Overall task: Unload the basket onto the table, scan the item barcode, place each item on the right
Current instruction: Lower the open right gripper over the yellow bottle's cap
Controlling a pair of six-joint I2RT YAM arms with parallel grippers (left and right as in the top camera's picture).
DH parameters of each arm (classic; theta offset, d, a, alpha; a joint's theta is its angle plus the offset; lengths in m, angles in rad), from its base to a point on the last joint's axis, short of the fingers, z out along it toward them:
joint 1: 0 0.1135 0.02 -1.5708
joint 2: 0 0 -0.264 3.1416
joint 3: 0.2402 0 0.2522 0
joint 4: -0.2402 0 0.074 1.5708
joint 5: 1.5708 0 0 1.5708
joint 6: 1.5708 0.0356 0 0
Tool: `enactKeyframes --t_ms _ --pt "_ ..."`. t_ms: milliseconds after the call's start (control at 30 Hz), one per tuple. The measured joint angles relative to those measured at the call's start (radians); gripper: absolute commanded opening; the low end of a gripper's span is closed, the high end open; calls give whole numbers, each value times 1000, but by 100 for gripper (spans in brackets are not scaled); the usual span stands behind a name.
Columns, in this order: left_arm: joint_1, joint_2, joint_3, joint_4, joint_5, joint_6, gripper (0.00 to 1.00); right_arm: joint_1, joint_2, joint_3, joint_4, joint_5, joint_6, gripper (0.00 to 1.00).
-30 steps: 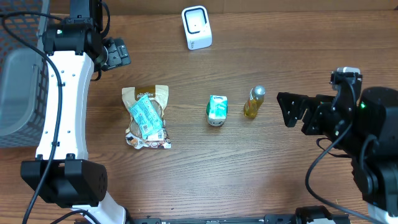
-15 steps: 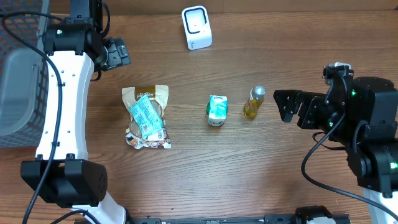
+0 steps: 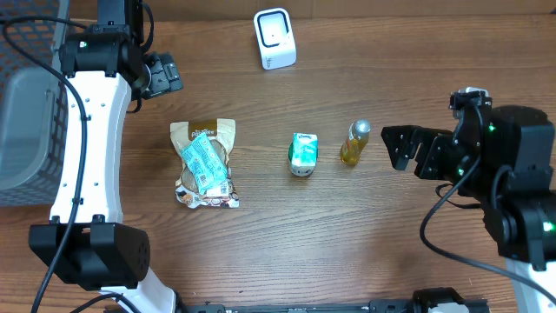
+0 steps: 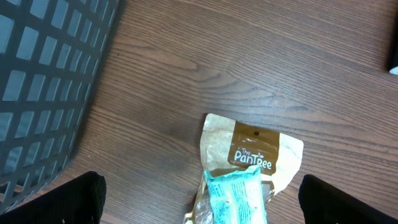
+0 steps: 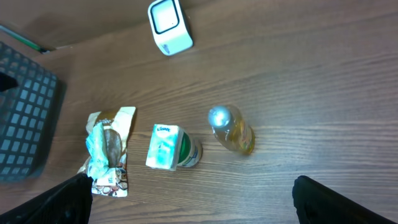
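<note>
A: Where the left wrist view lists only snack bag [image 4: 252,163] and basket [image 4: 43,81], what else?
B: Right wrist view, centre: bottle [image 5: 231,129], carton [image 5: 163,144]; scanner [image 5: 169,26] at top. Left gripper [image 3: 165,74], right gripper [image 3: 396,149]: spread wide, empty.

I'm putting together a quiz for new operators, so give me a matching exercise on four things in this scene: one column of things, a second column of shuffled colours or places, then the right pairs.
Things:
1. scanner
2. bottle
3. snack bag
4. basket

Descriptions:
A. lies under a teal packet
B. dark grid walls, far left of the overhead view
C. white, alone at the top of the overhead view
D. yellow, with a silver cap

Pairs: 1-C, 2-D, 3-A, 4-B
</note>
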Motion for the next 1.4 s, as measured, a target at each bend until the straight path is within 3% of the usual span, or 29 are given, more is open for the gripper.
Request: enactKeyframes --t_ms 167,433,533,833,1400 --pt "0 0 0 0 0 0 99 0 82 33 -38 0 26 100" --pt "0 0 0 0 0 0 99 6 353 436 -346 53 41 100" --pt "0 0 0 0 0 0 100 24 431 511 -401 100 41 100" --pt "0 0 0 0 0 0 100 123 628 516 -423 228 43 100" --pt "0 0 0 0 0 0 99 218 768 448 -316 364 44 99"
